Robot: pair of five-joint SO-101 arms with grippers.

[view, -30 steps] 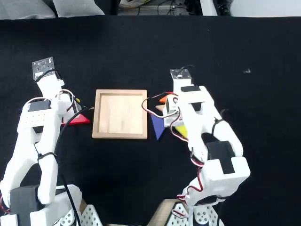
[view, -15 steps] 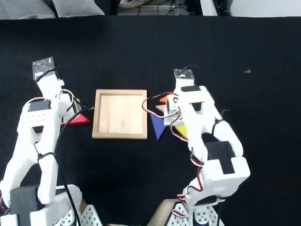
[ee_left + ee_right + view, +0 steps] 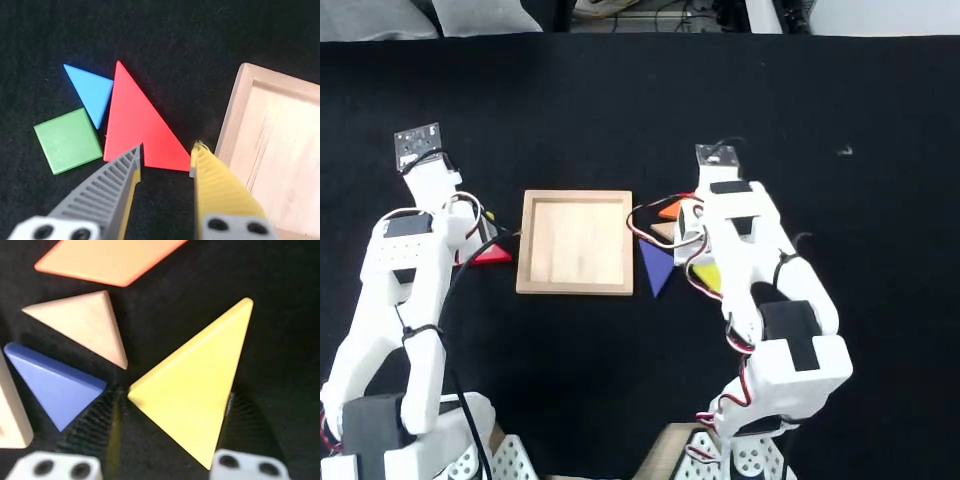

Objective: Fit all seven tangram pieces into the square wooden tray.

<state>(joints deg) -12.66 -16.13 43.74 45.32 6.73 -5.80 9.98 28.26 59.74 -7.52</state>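
Left end effector pointing down, jaws parted, above red triangle

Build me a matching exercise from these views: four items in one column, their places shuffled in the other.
1. large red triangle
2. large yellow triangle
3. green square
4. square wooden tray

A. between the two groups of pieces
B. straddled by the right gripper
C. beside the light blue triangle
D. just ahead of the left gripper, next to the tray

Pairs: 1-D, 2-B, 3-C, 4-A
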